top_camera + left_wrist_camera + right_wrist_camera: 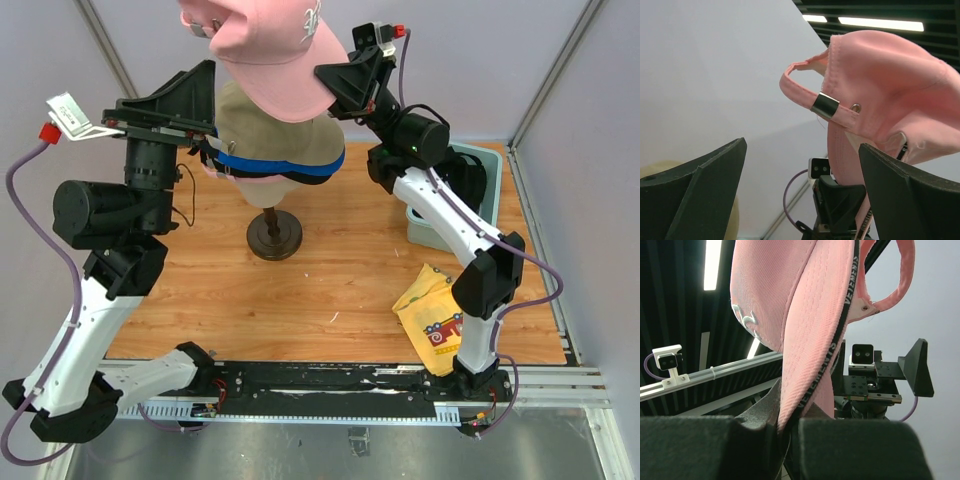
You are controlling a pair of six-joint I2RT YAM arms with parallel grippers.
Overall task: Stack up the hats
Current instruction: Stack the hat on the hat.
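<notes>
At right claw (788, 426) — pink hat (268, 58), cropped

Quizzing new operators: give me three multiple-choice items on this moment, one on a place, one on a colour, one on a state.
1. The pink cap is where? A above the mannequin head B worn on it C below it
2. Topmost cap worn on the head? A tan B black C green
3. The left claw is? A shut on the pink cap B shut, empty C open, empty
1 A: the right claw holds it aloft. 2 A: the tan cap covers a blue cap. 3 C: its fingers stand apart, nothing between.
</notes>
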